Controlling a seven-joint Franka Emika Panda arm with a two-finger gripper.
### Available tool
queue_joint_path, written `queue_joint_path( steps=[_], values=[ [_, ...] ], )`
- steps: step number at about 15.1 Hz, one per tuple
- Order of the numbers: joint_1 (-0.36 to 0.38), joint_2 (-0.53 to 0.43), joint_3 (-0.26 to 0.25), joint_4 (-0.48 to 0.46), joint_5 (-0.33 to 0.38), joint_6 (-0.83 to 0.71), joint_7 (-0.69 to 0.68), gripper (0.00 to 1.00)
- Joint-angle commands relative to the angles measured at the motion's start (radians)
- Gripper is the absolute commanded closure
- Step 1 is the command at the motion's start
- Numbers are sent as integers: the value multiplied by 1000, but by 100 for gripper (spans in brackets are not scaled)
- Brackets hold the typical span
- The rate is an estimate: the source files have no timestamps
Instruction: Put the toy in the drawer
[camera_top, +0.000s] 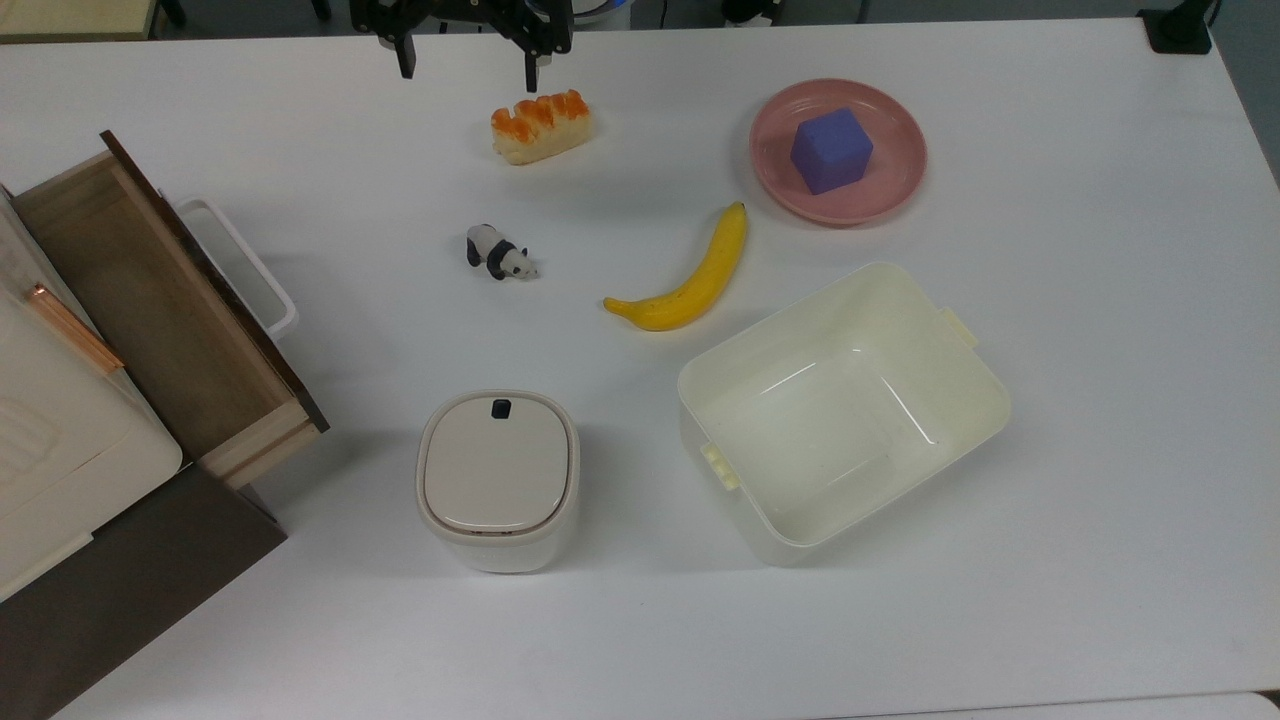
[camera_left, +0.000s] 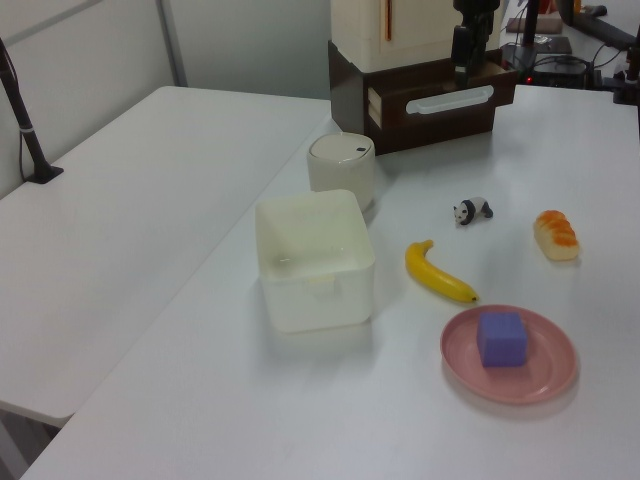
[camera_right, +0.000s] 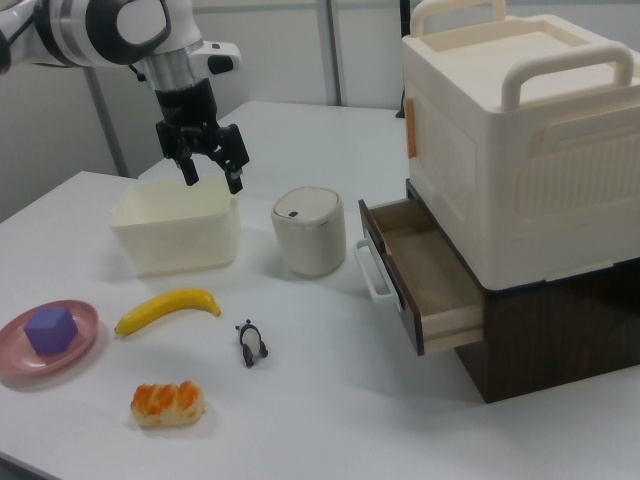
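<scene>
The toy, a tiny black-and-white panda (camera_top: 500, 252) (camera_left: 471, 211) (camera_right: 251, 343), stands on the white table near its middle. The drawer (camera_top: 140, 300) (camera_left: 430, 110) (camera_right: 425, 275) is pulled open at the top view's left, with a light-wood inside, a dark brown front and a white loop handle (camera_top: 245, 262). Nothing lies in it. My gripper (camera_top: 469, 62) (camera_left: 462, 62) (camera_right: 212, 172) hangs open and empty well above the table, at the top view's top edge, beyond the bread piece and far from the panda.
An orange-topped bread piece (camera_top: 541, 126), a banana (camera_top: 690, 280) and a pink plate (camera_top: 885, 190) with a purple cube (camera_top: 830, 150) lie around the toy. A cream tub (camera_top: 930, 350) and a lidded canister (camera_top: 497, 475) stand nearer. A cream box (camera_right: 520, 130) tops the drawer cabinet.
</scene>
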Motion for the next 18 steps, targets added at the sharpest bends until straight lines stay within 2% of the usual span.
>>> queue_joint_path(
  steps=[1,11,13,15,18],
  values=[
    [3,0,-11,8,13,-50,-17,0],
    [9,3,-6,5,14,-58,-19,0],
    [11,0,-6,-7,14,-54,-95,0],
    [9,-10,-8,-33,14,-54,-240,0],
    [11,-41,-8,-112,1,-46,-412,0]
  ],
)
